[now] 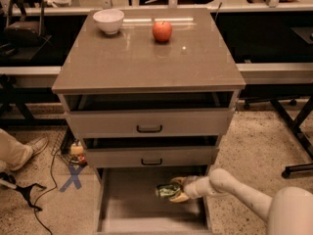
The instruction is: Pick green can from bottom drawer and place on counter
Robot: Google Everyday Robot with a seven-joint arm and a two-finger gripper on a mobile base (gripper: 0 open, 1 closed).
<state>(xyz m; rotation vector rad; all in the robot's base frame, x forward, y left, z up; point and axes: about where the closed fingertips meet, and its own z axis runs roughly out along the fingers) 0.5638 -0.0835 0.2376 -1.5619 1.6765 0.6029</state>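
The green can (165,190) lies on its side between the fingers of my gripper (174,190), which is shut on it. The can hangs a little above the grey floor of the open bottom drawer (129,207), near the drawer's right side, just under the middle drawer front. My pale arm (234,187) reaches in from the lower right. The glossy grey-brown counter (146,58) tops the cabinet above.
A red apple (162,31) and a white bowl (108,20) stand at the back of the counter. The top drawer (149,123) and middle drawer (150,155) stick out slightly over the bottom one. Cables and a blue X mark (73,176) lie on the floor to the left.
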